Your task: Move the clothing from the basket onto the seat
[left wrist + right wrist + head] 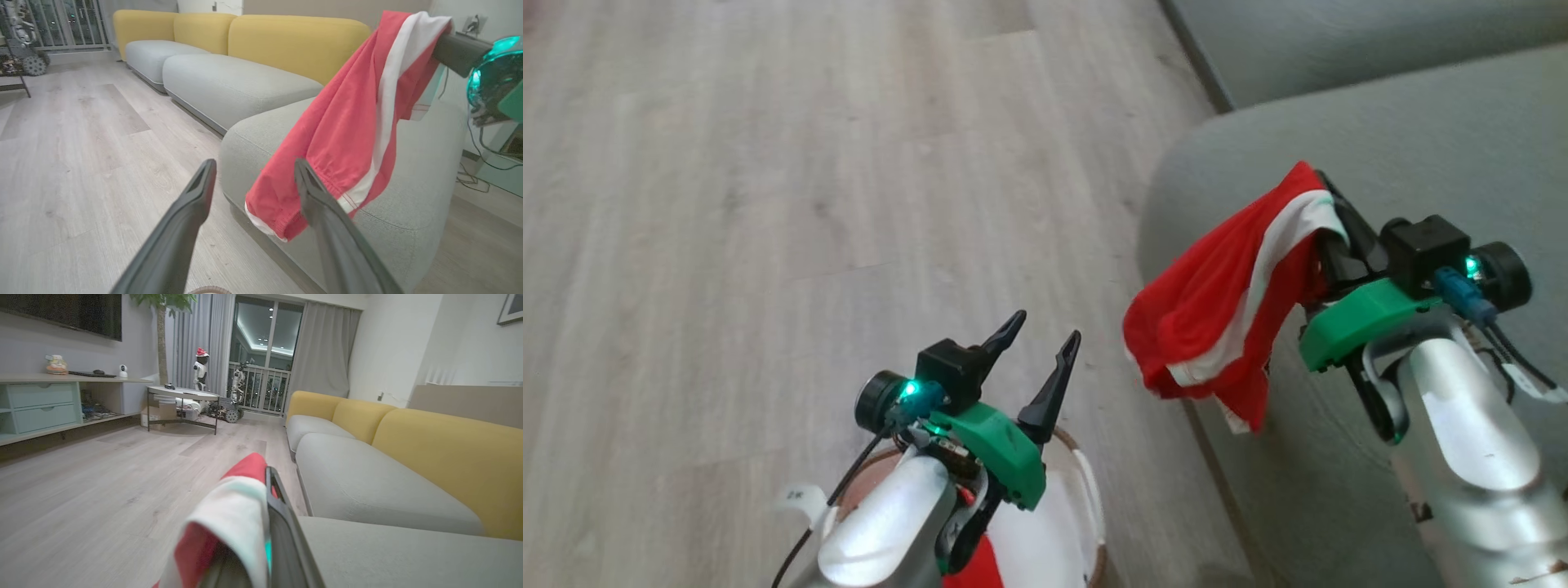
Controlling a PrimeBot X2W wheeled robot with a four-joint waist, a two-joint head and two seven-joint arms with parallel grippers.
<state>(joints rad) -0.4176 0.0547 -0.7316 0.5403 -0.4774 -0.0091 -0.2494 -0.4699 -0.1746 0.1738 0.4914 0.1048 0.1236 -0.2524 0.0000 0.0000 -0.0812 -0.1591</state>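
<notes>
Since the red shorts (1217, 302) hang from the right gripper (1330, 200) half over the rounded corner of the seat (1421, 147) and half out past its edge above the floor (768, 204), the placing would go best if the arm carries them well in over the cushion and lower before the fingers part. Released here, I judge, the loose lower end could drag the thin fabric off the side. The right fingers are pinched together on a fold at the white stripe. The cloth drapes over them and down to their left, its waistband end lowest, beside the seat's front face. The left gripper (1048, 325) stands with its fingers wide and nothing between them, above the basket (1092, 490), where another red garment (974, 572) lies beneath its wrist.
</notes>
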